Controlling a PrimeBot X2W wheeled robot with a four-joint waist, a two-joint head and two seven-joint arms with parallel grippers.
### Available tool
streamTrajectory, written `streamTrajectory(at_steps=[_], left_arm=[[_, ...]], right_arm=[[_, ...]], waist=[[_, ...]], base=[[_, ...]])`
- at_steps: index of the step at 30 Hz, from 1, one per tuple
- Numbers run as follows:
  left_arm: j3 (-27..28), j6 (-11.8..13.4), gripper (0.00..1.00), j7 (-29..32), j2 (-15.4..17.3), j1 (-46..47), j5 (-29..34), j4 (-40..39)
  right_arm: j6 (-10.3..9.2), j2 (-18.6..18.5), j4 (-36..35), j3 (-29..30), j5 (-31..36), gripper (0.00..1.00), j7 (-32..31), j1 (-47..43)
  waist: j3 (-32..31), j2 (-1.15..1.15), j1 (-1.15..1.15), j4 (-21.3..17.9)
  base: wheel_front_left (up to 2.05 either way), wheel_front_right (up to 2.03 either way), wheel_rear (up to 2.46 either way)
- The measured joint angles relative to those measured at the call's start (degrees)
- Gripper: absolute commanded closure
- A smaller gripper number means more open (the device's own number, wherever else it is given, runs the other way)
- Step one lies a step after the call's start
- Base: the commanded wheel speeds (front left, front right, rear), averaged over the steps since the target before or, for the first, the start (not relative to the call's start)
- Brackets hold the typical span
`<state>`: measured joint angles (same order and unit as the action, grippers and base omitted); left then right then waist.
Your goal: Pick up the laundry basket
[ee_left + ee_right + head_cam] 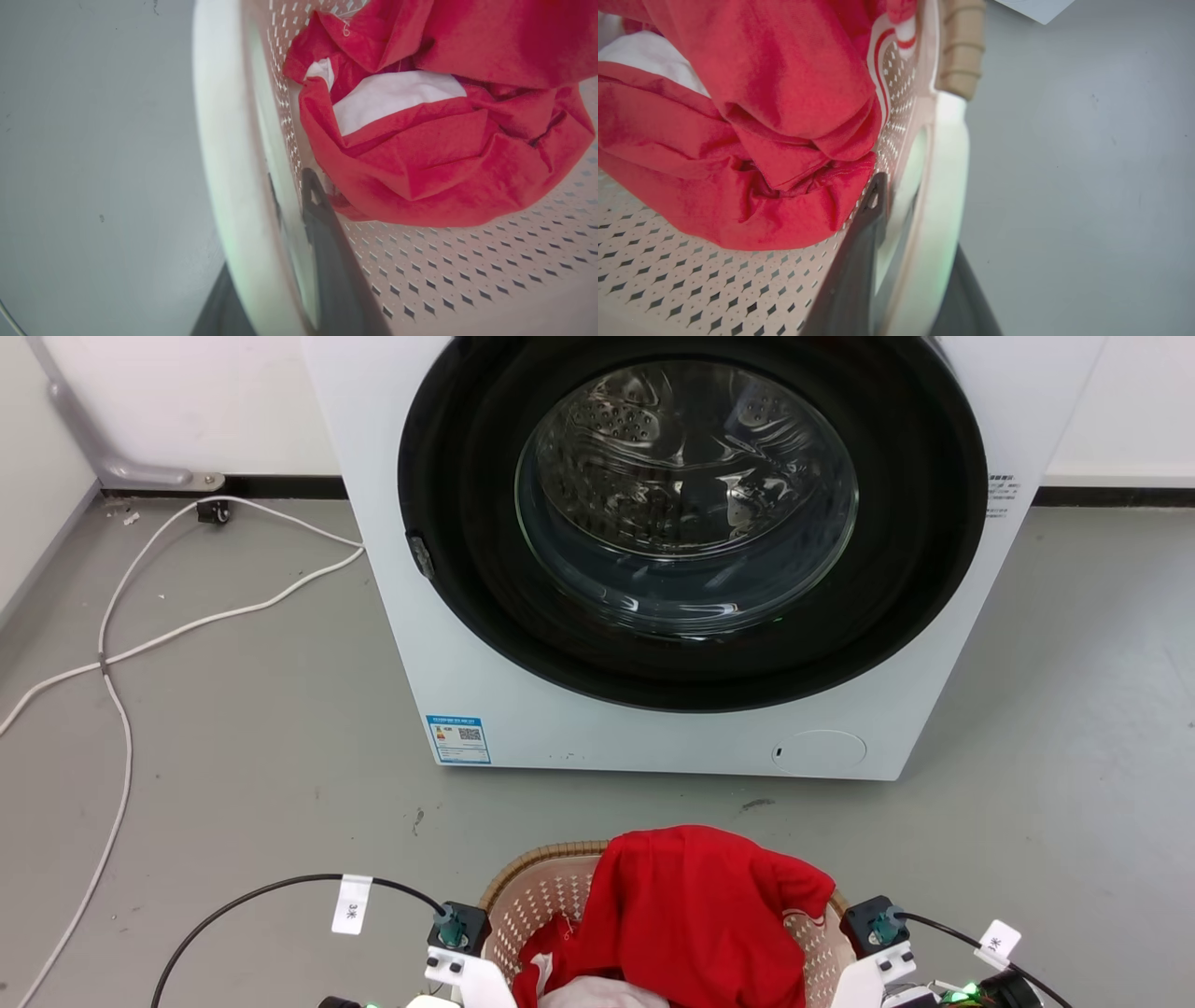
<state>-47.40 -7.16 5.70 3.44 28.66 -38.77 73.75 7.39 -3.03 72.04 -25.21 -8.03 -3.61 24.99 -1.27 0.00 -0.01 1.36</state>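
At both white handles (219,140) of the oval pink-beige perforated plastic laundry basket (534,903), the left gripper (275,224) and right gripper (915,219) are pinching tight; raising them together — level — is looking safest.

One laundry basket (532,896) is counted, straddled by the jaws of two grippers, left gripper (285,196) and right gripper (910,200), with one red garment (691,905) and one white cloth (392,98) between the jaws and one washing machine (467,663) beyond them.

Head view down over basket (537,896) and washer (597,728); wrist views close along opposite basket walls.
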Motion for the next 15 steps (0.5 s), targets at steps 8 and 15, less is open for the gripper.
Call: streamTrajectory(at_steps=[8, 15], left_arm=[[-1.10, -0.07, 1.00, 2.07, 0.40, 0.08, -1.54, -0.01], [-2.12, -0.08, 1.00, 2.81, 0.85, 0.10, -2.85, -0.09]], right_arm=[[-0.04, -0.11, -0.27, -3.93, -4.38, 1.00, -2.61, -0.01], [-0.08, -0.16, -0.38, -6.71, -7.34, 1.00, -3.35, 0.04]], waist=[[-0.96, 0.00, 0.01, -0.37], [-1.43, 0.00, 0.01, -0.81]], base=[[0.00, 0.00, 0.00], [0.00, 0.00, 0.00]])
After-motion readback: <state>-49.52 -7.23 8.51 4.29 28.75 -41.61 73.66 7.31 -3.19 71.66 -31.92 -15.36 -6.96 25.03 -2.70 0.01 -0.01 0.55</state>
